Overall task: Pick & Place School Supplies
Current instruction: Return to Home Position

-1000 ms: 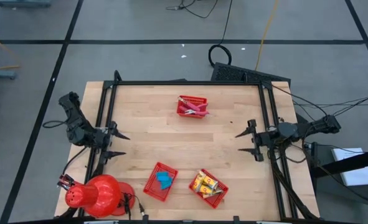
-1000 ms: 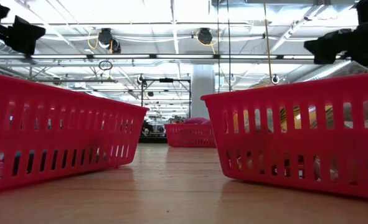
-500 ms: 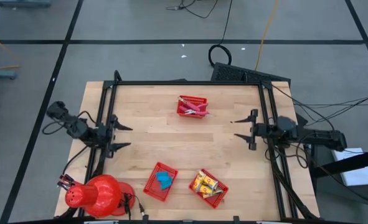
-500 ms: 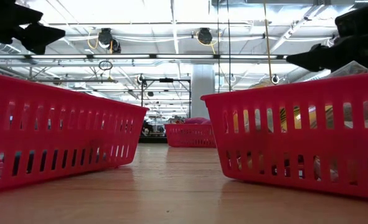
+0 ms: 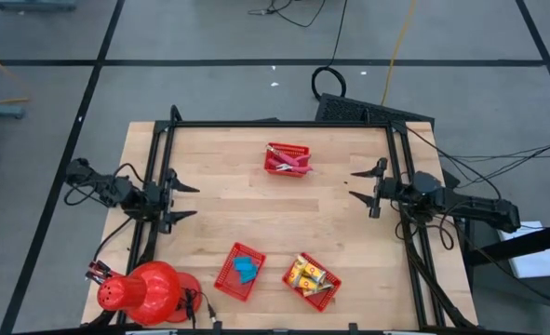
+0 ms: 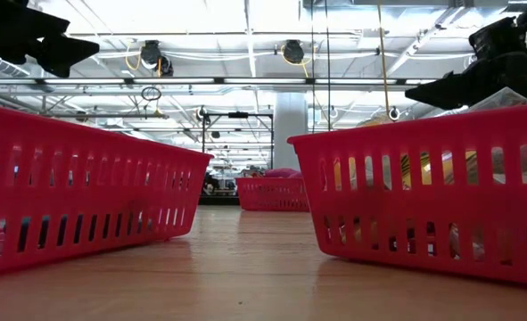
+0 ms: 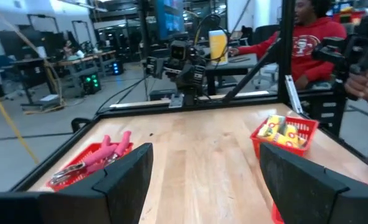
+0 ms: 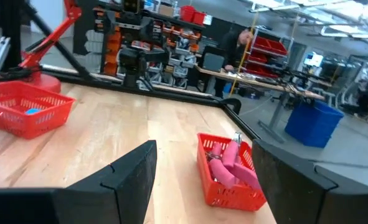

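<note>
While poised at table (image 5: 284, 214) sides, left tool (image 5: 189, 202) apart, right tool (image 5: 354, 185) apart; yellow pieces (image 5: 310, 276) print illegible.

Worktop (image 5: 256, 209): pink-handled tools in far-centre basket (image 5: 269, 158); erasers (image 5: 245, 270) in near-left basket (image 5: 226, 279); rectangular pieces (image 5: 309, 275) in near-right basket (image 5: 326, 296) beside it.

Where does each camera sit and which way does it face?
High: overhead, straight down on wooden table; left gripper and right gripper both show.
Low: tabletop level, between two red mesh baskets; arm parts overhead.
Left wrist: across table, past own fingers.
Right wrist: likewise, opposite way.
Both wrists share: third red basket, pink-handled metal tools.
</note>
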